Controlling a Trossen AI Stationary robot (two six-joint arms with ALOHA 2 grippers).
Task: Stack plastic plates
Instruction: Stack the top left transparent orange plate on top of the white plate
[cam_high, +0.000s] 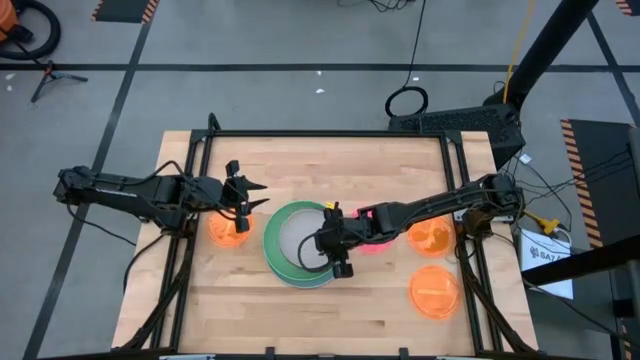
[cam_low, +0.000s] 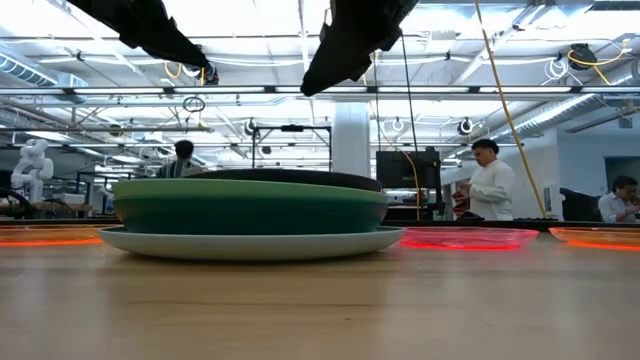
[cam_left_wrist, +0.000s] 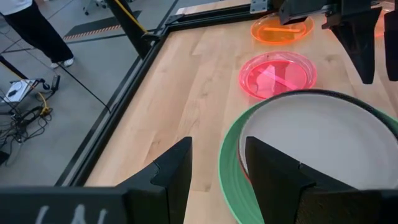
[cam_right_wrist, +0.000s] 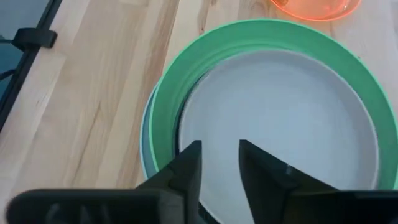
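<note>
Seen from above, the stack of plates (cam_high: 298, 243) sits mid-counter: a green rim with a whitish plate on top. The right gripper (cam_high: 338, 243) hovers over its right edge, fingers spread and holding nothing; the left gripper (cam_high: 249, 198) waits over an orange plate (cam_high: 226, 229), fingers also apart. Two more orange plates (cam_high: 433, 287) lie toward the right edge, and a pink plate (cam_high: 375, 241) is just beside the stack.

At counter height, the stack shows a pale plate (cam_low: 250, 243) under teal, with open wooden counter (cam_low: 320, 310) in front.

The left wrist view shows the pink plate (cam_left_wrist: 278, 74) apart from the stack.

The right wrist view looks down on the whitish plate (cam_right_wrist: 280, 124) inside the green rim.

A plate seems just placed; next probably comes fetching a small one, its thin edge needing a low, careful pinch.
</note>
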